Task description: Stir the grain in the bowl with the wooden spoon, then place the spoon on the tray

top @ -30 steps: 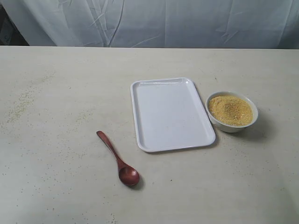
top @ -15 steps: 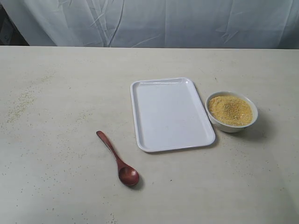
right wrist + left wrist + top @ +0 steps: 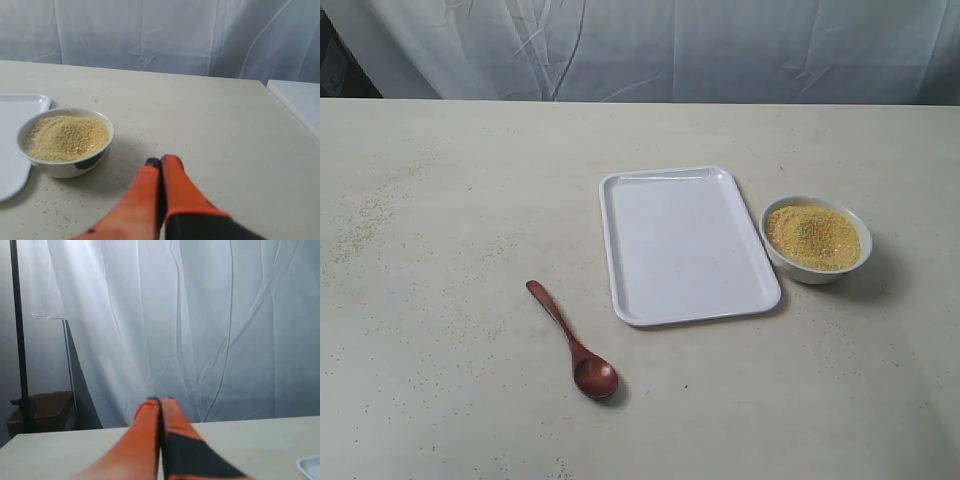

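Well, neither arm has reached over the things on the desk (image 3: 470, 200). The left gripper (image 3: 161, 401) has its orange fingers (image 3: 145, 425) pressed flat together with nothing between them, and it points over the desk toward the white curtain (image 3: 225, 315) that hangs behind the far edge. The right gripper (image 3: 161, 161) is closed the same way and empty, well above the desk on the bowl's side, well apart from the bowl.

The tray (image 3: 690, 245) lies flat near the middle of the desk, its long sides running from the curtain edge toward the near edge, and nothing lies on it. The bowl (image 3: 810, 272) stands upright just beside the tray's long side on the right arm's side; whether the two touch I cannot tell. The grain (image 3: 813, 236) fills it nearly to the rim, with a browner patch in the middle.

The wooden spoon (image 3: 570, 340) lies on the bare desk on the left arm's side of the tray, near it but apart, closer to the near edge. Its oval end points to the near edge and its handle slants away toward the far corner on the left arm's side. A few loose grains (image 3: 365, 225) are scattered on the desk toward that side's edge.
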Available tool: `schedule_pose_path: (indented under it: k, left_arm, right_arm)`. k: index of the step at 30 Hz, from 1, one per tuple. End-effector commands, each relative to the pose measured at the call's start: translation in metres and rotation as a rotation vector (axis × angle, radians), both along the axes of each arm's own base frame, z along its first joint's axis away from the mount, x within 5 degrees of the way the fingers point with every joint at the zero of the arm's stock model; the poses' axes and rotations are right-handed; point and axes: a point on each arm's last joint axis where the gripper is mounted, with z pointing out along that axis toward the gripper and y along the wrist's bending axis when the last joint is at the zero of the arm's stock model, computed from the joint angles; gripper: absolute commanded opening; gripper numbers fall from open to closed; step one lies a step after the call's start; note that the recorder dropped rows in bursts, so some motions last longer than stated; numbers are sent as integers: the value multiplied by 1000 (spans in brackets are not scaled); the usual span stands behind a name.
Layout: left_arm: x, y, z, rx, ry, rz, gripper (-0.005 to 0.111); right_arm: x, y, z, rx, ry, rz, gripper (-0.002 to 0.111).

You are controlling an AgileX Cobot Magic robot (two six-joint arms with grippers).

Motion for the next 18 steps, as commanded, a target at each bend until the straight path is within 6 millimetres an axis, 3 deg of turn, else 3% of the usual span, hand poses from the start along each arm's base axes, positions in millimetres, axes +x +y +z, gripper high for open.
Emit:
schedule_pose_path:
  k: [1, 5, 8, 13, 18]
  left_arm:
    - [-1, 0, 4, -1, -58, -4, 0]
    - [-2, 1, 6, -115, -77, -14, 0]
    - [-5, 1, 25, -57, -18, -4, 0]
    - [-1, 2, 87, 107, 160, 31, 0]
    - [30, 4, 130, 206, 519, 54, 0]
  right_arm:
    - [0, 0, 0, 2, -10, -2, 2]
    - [0, 0, 0, 2, -10, -2, 2]
    - [0, 0, 0, 2, -10, -2, 2]
    - [0, 0, 0, 2, -10, -2, 2]
    - [0, 0, 0, 2, -10, -2, 2]
